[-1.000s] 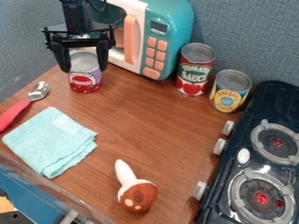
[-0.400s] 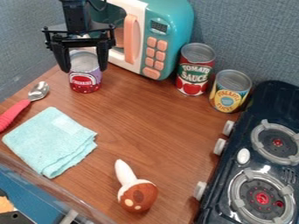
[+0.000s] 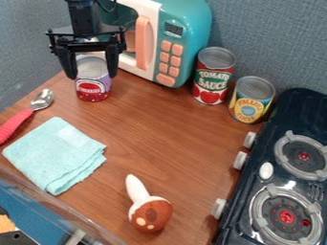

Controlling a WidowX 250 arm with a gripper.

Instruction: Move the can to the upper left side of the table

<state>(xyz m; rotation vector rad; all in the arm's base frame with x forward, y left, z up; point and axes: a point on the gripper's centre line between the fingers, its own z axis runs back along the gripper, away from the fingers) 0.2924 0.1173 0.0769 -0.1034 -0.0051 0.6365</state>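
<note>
The camera view has the purple-and-red can (image 3: 93, 89) at the bench's (image 3: 172, 129) upper left, the hand's (image 3: 92, 77) fingers apart on both sides. A crooked lift could make a finger tip the can, and swinging right could bump the toy microwave (image 3: 190, 24).

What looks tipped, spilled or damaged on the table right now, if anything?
Nothing looks spilled or damaged. The can at the end effector stands upright; the mushroom-shaped toy lies on its side, perhaps tipped over.
</note>
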